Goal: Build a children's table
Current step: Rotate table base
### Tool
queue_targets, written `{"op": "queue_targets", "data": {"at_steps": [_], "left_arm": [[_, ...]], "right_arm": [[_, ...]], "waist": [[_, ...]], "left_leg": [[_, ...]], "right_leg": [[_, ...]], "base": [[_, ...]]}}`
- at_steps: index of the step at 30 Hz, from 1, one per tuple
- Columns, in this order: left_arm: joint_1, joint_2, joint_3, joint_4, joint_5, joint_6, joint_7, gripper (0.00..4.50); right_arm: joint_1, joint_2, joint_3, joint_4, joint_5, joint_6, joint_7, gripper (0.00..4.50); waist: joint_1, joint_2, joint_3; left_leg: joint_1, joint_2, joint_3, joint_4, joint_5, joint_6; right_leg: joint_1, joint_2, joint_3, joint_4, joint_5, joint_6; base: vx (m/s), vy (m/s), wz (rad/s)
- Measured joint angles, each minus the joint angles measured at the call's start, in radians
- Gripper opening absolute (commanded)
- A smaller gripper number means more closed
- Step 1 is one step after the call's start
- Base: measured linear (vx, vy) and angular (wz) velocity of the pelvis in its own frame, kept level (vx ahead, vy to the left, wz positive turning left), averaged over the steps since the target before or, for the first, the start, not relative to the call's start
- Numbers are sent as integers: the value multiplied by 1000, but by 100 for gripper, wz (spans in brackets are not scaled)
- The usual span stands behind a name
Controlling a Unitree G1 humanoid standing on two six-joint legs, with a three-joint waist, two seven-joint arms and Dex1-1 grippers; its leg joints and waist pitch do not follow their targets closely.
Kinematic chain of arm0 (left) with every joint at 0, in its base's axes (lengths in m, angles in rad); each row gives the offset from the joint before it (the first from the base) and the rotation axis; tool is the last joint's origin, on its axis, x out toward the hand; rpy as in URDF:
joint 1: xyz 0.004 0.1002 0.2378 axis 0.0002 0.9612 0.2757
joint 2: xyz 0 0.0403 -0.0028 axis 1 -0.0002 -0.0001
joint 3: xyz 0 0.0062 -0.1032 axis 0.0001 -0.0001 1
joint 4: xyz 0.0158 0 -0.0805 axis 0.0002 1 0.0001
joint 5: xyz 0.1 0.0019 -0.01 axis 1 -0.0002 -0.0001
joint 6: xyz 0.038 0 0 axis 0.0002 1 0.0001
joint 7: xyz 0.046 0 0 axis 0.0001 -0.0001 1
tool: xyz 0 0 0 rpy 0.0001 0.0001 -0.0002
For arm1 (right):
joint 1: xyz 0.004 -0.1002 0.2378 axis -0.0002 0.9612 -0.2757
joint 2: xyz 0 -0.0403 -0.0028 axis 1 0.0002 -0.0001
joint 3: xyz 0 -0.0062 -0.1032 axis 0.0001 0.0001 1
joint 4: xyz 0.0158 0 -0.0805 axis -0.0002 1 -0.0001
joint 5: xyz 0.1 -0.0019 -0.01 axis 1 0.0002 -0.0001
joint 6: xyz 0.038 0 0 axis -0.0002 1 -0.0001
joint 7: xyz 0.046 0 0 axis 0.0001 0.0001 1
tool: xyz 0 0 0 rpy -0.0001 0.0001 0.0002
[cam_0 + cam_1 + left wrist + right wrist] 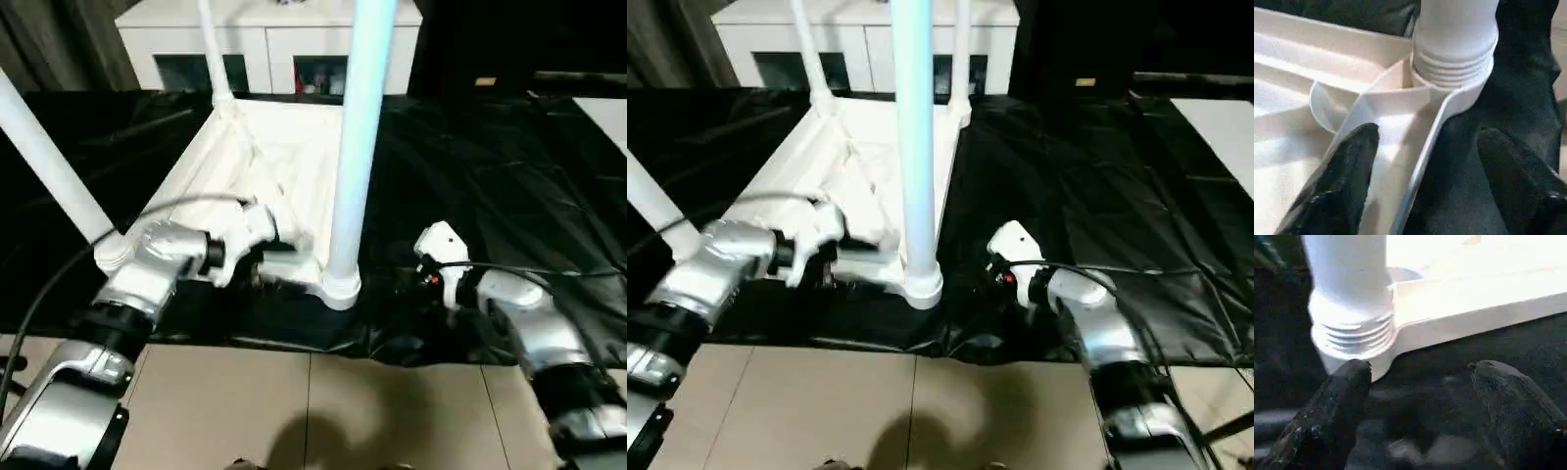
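Head pair: high, facing forward and down over the silver forearms onto the upturned white plastic rectangular table top (257,166) on the black-covered work table (509,186), set slightly apart sideways. Wrist views: very near, along black fingers (1347,181), meeting from opposite sides at the near-edge corner socket holding a threaded white tube leg (1352,298).
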Motion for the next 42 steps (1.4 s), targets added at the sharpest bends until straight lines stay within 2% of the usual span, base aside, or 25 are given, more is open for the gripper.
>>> {"op": "queue_targets", "data": {"at_steps": [5, 9, 13, 20, 28, 34, 37, 42], "left_arm": [[-39, -18, -8, 97, 38, -63, 15, 276], [-61, -35, -10, 159, 50, -115, 5, 260], [-99, -47, -18, 230, 69, -172, -18, 217], [-164, -64, -36, 355, 117, -239, -47, 167], [-222, -75, -65, 446, 178, -280, -55, 84], [-241, -82, -68, 480, 213, -305, -52, 29], [-249, -93, -76, 487, 223, -311, -49, 18], [-246, -91, -85, 481, 252, -310, -41, 1]], "right_arm": [[18, -12, 22, -78, 5, 54, 33, 382], [24, -33, 30, -121, 8, 89, 43, 382], [35, -49, 46, -152, 16, 117, 74, 382], [46, -81, 52, -173, 19, 143, 101, 382], [49, -89, 58, -207, 19, 161, 114, 382], [48, -104, 62, -207, 19, 164, 114, 382], [48, -103, 62, -207, 19, 164, 112, 382], [44, -94, 62, -206, 17, 164, 78, 382]], "waist": [[1, 0, 0], [2, 0, 0], [6, -1, 0], [15, 0, 0], [22, 0, -1], [22, 5, -4], [20, 6, -5], [3, 6, -6]], "left_leg": [[0, 0, 0, 0, 0, 0], [0, -1, 0, 0, 0, 0], [-1, -1, 0, 0, 0, 0], [-1, -1, 0, 0, 0, 0], [0, -1, 0, 0, 0, 0], [0, -1, 0, 0, 0, 0], [1, -1, 0, 0, 0, 0], [3, -1, 0, 0, 0, 0]], "right_leg": [[0, 0, 0, 0, 0, 0], [1, 0, 0, 0, 0, 0], [1, 0, 0, 0, 0, 0], [1, 0, 1, -1, 0, 0], [2, -1, 1, -1, 0, 0], [2, -1, 1, -2, 0, 0], [2, -1, 1, -2, 0, 0], [3, -1, 1, -1, 0, 0]], "base": [[0, 0, 0], [0, 0, 0], [0, 0, 0], [0, 0, 0], [0, 0, 0], [0, 0, 0], [0, 0, 0], [0, 0, 0]]}}
